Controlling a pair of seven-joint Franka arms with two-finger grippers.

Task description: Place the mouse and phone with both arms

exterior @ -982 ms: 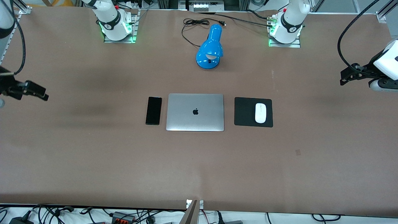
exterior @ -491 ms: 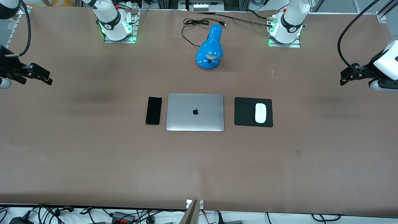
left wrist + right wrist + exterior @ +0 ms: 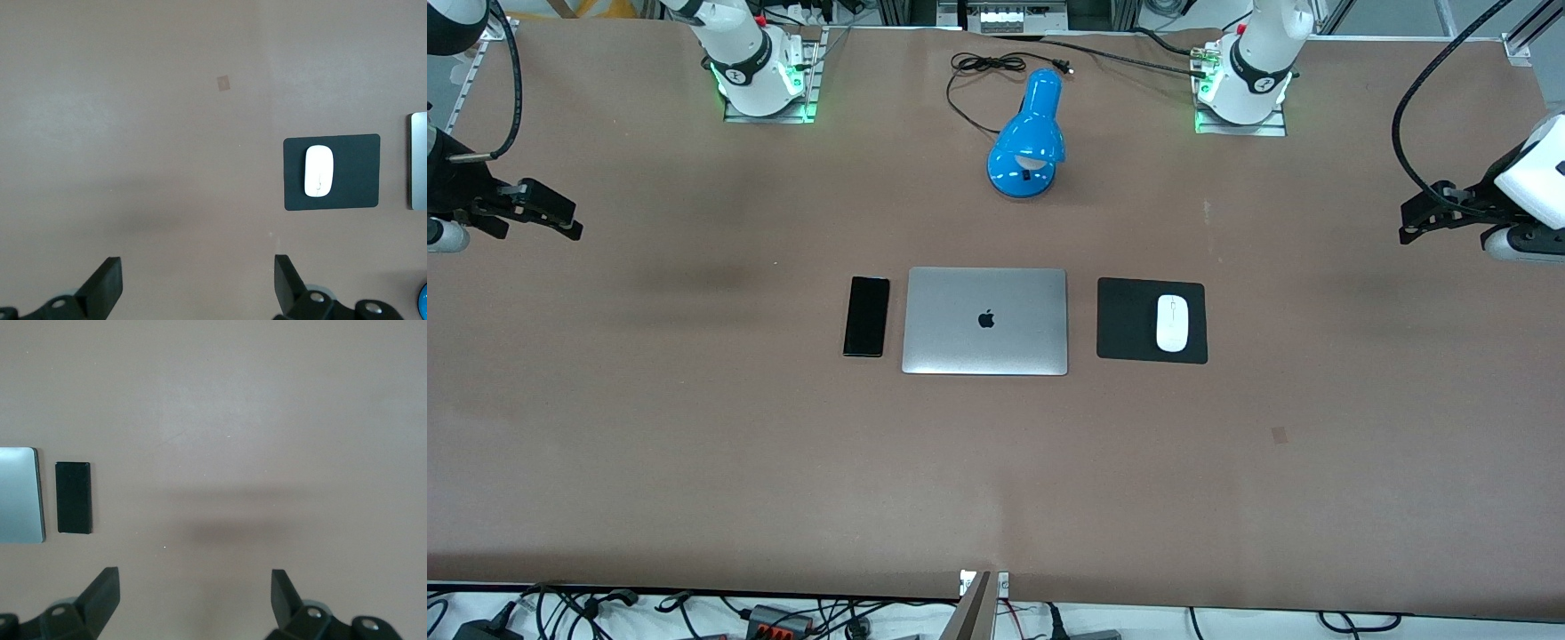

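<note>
The white mouse (image 3: pixel 1173 323) lies on a black square pad (image 3: pixel 1129 320) beside the silver laptop, toward the left arm's end of the table; it also shows in the left wrist view (image 3: pixel 319 171). The black phone (image 3: pixel 866 316) lies flat beside the laptop toward the right arm's end, and shows in the right wrist view (image 3: pixel 73 497). My left gripper (image 3: pixel 1409 227) is open and empty, up over bare table at the left arm's end; it also shows in its own wrist view (image 3: pixel 198 283). My right gripper (image 3: pixel 565 222) is open and empty, up over bare table at the right arm's end; it also shows in its own wrist view (image 3: pixel 195 599).
A closed silver laptop (image 3: pixel 985 320) lies between phone and pad. A blue desk lamp (image 3: pixel 1030 142) with a black cord lies nearer the arms' bases. The brown table (image 3: pixel 996 480) stretches wide toward the front camera. Cables hang at both table ends.
My right gripper has moved toward the bases' side of the table, with only a small shift in the last half second. The left arm, mouse and phone have not moved.
</note>
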